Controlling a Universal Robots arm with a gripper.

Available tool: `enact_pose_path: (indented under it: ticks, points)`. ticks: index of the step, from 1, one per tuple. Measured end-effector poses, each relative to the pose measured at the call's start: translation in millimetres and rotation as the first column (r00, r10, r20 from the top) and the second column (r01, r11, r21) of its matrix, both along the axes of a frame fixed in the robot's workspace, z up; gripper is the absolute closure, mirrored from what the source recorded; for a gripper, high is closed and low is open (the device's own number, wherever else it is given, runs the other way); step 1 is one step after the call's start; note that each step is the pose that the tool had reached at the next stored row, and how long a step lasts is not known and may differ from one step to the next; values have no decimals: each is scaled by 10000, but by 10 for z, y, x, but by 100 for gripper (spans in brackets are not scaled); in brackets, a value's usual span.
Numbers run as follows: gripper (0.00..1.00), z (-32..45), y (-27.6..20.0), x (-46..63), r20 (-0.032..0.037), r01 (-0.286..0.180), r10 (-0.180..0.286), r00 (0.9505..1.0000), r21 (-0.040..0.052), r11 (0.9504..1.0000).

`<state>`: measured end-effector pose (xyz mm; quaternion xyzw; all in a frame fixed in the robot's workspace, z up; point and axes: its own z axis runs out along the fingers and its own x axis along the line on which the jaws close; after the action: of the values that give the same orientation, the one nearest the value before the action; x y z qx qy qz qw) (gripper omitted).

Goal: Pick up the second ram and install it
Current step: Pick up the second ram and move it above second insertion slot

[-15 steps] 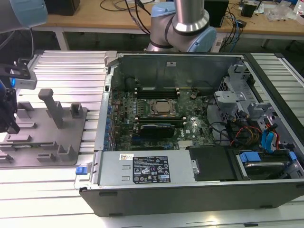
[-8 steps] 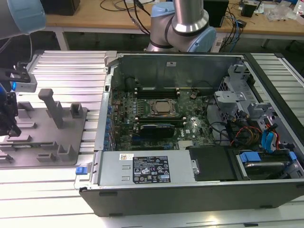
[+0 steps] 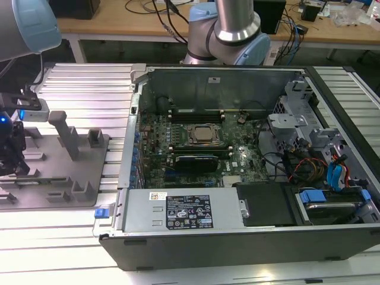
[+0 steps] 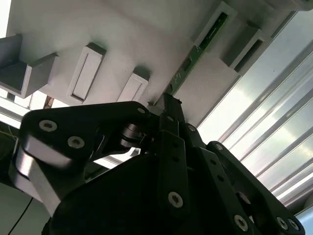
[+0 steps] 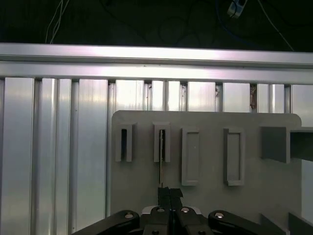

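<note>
Reaches to the exterior view's far left, with the gripper [image 3: 13, 167] low over a grey tray [image 3: 77, 178] on the ribbed metal table [image 3: 89, 83]. Points the shut, empty gripper at the ram stick's near end: in both wrist views, black fingertips [image 5: 165, 192] pressed together with no gap, the thin green edge running straight towards them. That stick stands on edge, down in the tray, with its far end inside a raised slotted holder [image 4: 218, 23] and its middle showing green against the grey surface. In the first wrist view, seen edge-on as a thin line from one slotted holder to the tips; just beside it a second slotted holder [image 5: 123, 143] with a dark groove, and on the other side two plain raised blocks [image 5: 190, 156]. Well apart from all this, toward the exterior view's right, an open computer case [image 3: 237, 244] lying on its side, with the green motherboard [image 3: 246, 157] facing up and the processor socket [image 3: 205, 135] near its middle. Just beside the socket on the near side, a black rectangular block [image 3: 191, 161]; on the far side, long memory slots [image 3: 196, 113]; along the near wall, a grey power supply box [image 3: 184, 211]. Behind the case, the arm's base [image 3: 228, 29] with pale blue caps.
</note>
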<state>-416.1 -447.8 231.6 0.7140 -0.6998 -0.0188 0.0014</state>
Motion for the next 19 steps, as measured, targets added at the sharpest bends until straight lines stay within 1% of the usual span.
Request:
enact_pose_path:
  ticks: [2, 4, 5, 6, 7, 8, 10, 11, 12, 13, 14, 15, 18, 19]
  points:
    - [92, 0, 0, 0, 0, -1, 1, 10000, -1, 10000]
    - [80, 0, 0, 0, 0, 0, 0, 10000, -1, 10000]
    - [80, 0, 0, 0, 0, 0, 0, 10000, -1, 10000]
    - [73, -1, 0, 0, 0, 0, 0, 10000, -1, 10000]
    - [73, -1, 0, 0, 0, 0, 0, 10000, 0, 10000]
    - [66, -3, 0, 0, 1, 0, 0, 10000, -1, 10000]
    - [66, -42, 0, 0, 1, -1, 1, 10000, -5, 10000]
    - [66, -85, 0, -1, 2, 0, 0, 10000, -16, 10000]
    - [66, -108, 0, 0, 1, -2, 2, 10000, -46, 10000]
    - [66, -144, -2, -1, 1, -8, 8, 10000, -53, 10000]
    - [66, -204, -2, -1, 2, -16, 16, 10000, -53, 10000]
    - [66, -222, -2, -2, 1, -23, 23, 10000, -53, 10000]
    - [66, -227, -2, -3, 0, -33, 33, 10000, -54, 10000]
    - [67, -228, -2, -3, 1, -39, 39, 10000, -53, 10000]
